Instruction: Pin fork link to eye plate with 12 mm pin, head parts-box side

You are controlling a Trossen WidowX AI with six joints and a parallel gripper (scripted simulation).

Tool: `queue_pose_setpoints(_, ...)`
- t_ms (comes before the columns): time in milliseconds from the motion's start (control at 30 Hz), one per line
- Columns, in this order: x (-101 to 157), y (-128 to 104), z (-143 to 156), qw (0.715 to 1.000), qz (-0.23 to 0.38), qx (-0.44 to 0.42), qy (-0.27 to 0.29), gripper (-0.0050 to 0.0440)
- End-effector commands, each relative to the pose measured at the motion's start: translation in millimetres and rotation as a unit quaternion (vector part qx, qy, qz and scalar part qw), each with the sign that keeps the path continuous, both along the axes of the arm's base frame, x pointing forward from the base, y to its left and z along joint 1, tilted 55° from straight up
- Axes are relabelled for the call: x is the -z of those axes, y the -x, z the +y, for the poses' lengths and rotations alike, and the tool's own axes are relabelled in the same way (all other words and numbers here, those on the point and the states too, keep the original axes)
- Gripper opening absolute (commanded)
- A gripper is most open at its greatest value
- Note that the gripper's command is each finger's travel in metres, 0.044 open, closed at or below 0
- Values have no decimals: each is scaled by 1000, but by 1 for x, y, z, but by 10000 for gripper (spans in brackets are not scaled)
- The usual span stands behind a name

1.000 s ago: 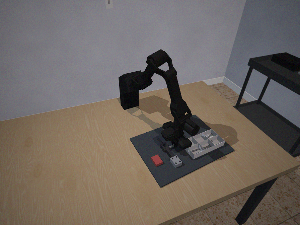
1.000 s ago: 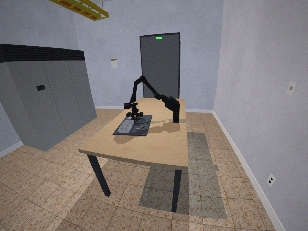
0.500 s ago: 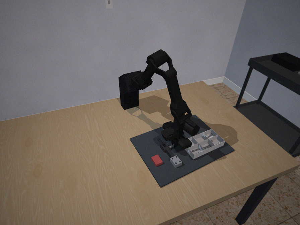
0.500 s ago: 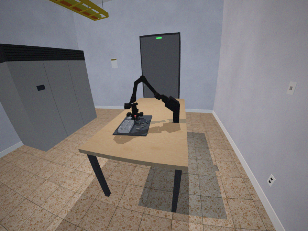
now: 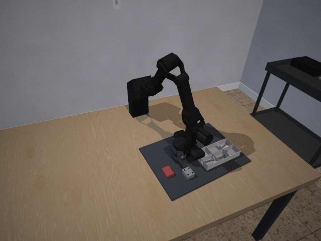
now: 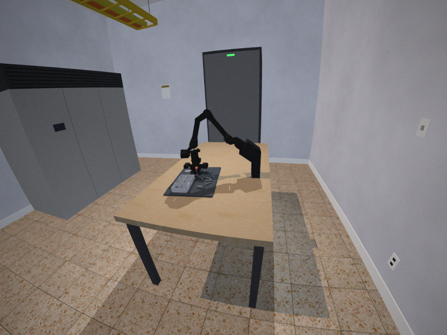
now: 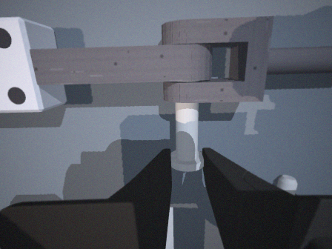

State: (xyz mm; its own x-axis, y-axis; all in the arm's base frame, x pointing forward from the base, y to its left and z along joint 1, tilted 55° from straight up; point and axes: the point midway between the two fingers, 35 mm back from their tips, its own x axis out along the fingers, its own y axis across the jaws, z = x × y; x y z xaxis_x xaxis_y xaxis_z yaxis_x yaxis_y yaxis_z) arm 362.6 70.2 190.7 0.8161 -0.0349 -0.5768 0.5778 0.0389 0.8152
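- Overhead, the arm (image 5: 187, 103) is seen bent down over the dark mat (image 5: 155, 155) on the wooden table (image 5: 77, 155). The gripper (image 5: 185, 153) is lowered just beside the white parts box (image 5: 234, 154), at the fork link (image 5: 176, 158). A red block (image 5: 167, 171) and a white mounting block (image 5: 188, 173) are noted nearer the mat's front edge.
- From the exterior view, the gripper (image 6: 196, 172) is seen low over the mat (image 6: 211, 191), next to the parts box (image 6: 182, 183); finer detail cannot be made out.
- At the wrist, the fingers are clamped on the head end of the pin (image 7: 186, 137). The pin's shank is entered into the near cheek of the fork link (image 7: 222, 59); the head is held apart from that cheek. The eye plate (image 7: 118, 64) is seated between the cheeks and is carried by the mounting block (image 7: 18, 63).
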Motion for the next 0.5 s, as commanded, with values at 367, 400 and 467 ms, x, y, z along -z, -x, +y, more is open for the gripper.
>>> queue_pose_setpoints(367,-9,2,-9,1000,-13,-2,-3,-50)
queue_pose_setpoints(400,-9,2,-9,1000,-13,-2,-3,-50)
queue_pose_setpoints(467,-9,2,-10,1000,-13,-2,-2,-50)
